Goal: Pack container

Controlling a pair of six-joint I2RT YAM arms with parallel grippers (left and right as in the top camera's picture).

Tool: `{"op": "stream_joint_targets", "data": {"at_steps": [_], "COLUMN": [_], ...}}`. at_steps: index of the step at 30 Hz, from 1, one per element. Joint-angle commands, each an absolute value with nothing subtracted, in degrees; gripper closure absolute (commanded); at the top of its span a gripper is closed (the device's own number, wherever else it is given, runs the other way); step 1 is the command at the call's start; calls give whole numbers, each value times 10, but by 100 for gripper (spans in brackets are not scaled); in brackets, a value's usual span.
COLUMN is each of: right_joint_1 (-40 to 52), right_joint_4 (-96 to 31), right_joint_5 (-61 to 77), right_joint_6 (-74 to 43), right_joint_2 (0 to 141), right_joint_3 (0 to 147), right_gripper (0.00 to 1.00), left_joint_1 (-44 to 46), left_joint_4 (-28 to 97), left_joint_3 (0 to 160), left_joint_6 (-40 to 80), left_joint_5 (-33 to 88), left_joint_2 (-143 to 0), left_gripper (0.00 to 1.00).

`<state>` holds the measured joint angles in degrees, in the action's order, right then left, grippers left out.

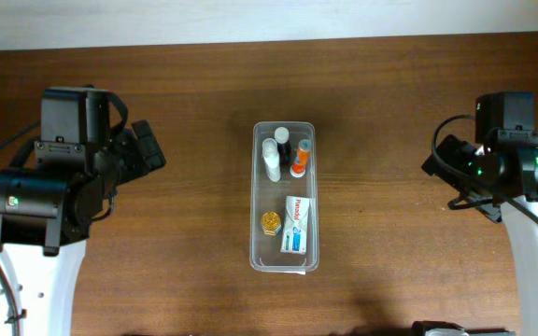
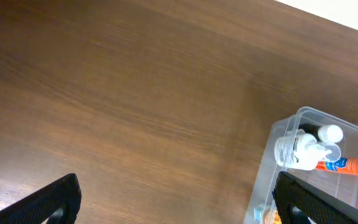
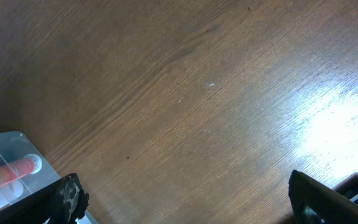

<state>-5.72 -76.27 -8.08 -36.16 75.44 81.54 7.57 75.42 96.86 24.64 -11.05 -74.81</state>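
The clear plastic container (image 1: 254, 196) lies lengthwise at the table's middle. Inside it are a white bottle (image 1: 271, 161), a dark bottle with a white cap (image 1: 282, 140), an orange tube (image 1: 300, 157), a gold-lidded jar (image 1: 270, 222) and a white-and-blue box (image 1: 296, 225). My left gripper (image 2: 178, 202) is open and empty over bare wood left of the container (image 2: 263, 180). My right gripper (image 3: 188, 199) is open and empty over bare wood right of the container (image 3: 8, 140). In the overhead view both arms sit at the table's sides, well away from the container.
The brown wooden table (image 1: 157, 261) ends at a pale wall strip along the far edge (image 1: 269, 19). The left arm body (image 1: 63, 168) and right arm body (image 1: 512, 168) stand at the two sides. A bright glare patch lies on the wood in the right wrist view (image 3: 334, 118).
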Motion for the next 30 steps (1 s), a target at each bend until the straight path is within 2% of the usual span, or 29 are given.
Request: {"op": "stream_joint_targets", "data": {"at_steps": [1, 17, 26, 30], "right_joint_1": [-61, -60, -60, -60], "right_joint_4": [-761, -761, -747, -684], "right_joint_5": [-82, -82, -138, -124], "right_joint_6": [-365, -365, -356, -273], "right_joint_2": [754, 742, 572, 475], "right_joint_3": [820, 820, 798, 740], "right_gripper": [2, 2, 2, 2], "left_joint_1": [73, 73, 73, 73], "left_joint_4": [735, 729, 729, 729], "left_joint_3": [973, 973, 973, 973], "left_joint_6": [248, 248, 248, 248], "left_joint_5": [-123, -123, -123, -123], "left_joint_2": [-755, -761, -761, -761], "left_gripper": [1, 1, 1, 1]}}
